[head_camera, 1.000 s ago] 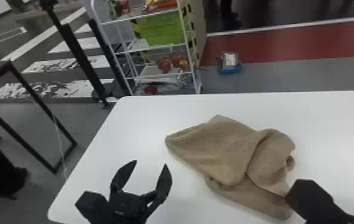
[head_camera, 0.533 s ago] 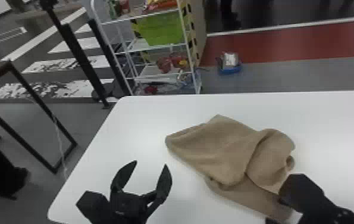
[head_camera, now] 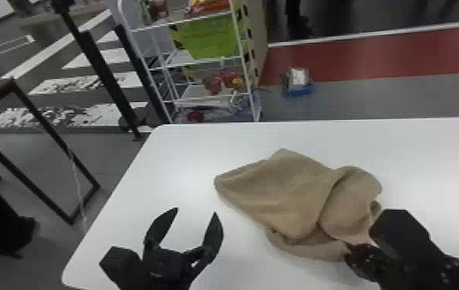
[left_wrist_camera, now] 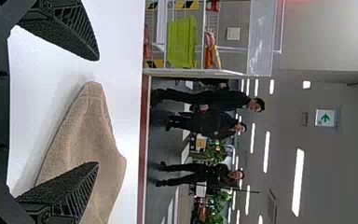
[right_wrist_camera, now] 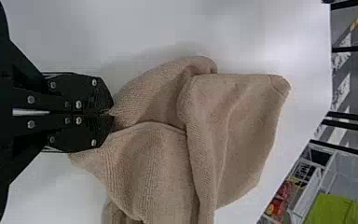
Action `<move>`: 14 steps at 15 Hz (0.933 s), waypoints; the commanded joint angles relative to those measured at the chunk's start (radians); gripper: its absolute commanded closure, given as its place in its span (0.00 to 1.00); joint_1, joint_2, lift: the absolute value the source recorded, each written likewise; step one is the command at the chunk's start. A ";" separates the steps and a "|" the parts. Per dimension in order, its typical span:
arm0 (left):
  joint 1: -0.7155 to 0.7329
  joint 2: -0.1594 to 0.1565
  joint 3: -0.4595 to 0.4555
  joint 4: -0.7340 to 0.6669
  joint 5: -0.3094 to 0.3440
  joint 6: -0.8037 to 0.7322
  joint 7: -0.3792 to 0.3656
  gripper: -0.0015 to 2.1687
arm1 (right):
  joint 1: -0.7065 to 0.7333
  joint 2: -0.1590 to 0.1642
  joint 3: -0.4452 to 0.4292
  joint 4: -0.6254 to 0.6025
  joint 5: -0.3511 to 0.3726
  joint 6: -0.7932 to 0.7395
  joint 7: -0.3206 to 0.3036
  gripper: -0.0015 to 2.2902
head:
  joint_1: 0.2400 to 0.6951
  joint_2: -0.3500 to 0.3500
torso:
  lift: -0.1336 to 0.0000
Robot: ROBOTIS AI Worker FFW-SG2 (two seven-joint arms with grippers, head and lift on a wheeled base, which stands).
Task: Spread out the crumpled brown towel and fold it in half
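Pinching a small portion of the brown towel [head_camera: 278,189], the right gripper [head_camera: 348,247] is placed at the towel's near right part, over the white table [head_camera: 170,166]. In the right wrist view, the two fingers of the right gripper [right_wrist_camera: 112,112] are brought together, and a bit of the cloth goes in between their tips. The towel is lying on the table in a crumpled heap, right of the middle in the head view. One wide and rather smooth flap of it extends toward the left and the far side, while its right part is rolled over into a rounded fold, and a lower layer comes out below the flap on the near side. The left gripper [head_camera: 196,210] is above the near left part of the table, to the left of the towel, and its two fingers are standing widely apart. In the left wrist view, one finger of the left gripper [left_wrist_camera: 99,112] appears in front of the towel, and the cloth makes a raised, pointed shape. Behind the table there is a white rack [head_camera: 205,61] with a green basket [head_camera: 211,38].
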 commanded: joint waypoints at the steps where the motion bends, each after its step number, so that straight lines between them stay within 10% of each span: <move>1: 0.001 -0.004 0.000 0.000 0.000 0.000 -0.001 0.04 | 0.011 0.011 -0.039 -0.075 -0.084 0.000 -0.005 0.73 | 1.00 1.00 | 0.08; 6: 0.001 -0.004 0.000 -0.009 0.000 0.003 -0.003 0.04 | -0.018 0.091 -0.247 -0.282 -0.306 0.033 -0.007 0.73 | 1.00 1.00 | 0.08; 14: 0.003 -0.004 -0.002 -0.012 0.000 0.006 -0.016 0.04 | -0.093 0.095 -0.485 -0.321 -0.520 0.144 -0.058 0.72 | 1.00 0.86 | 0.08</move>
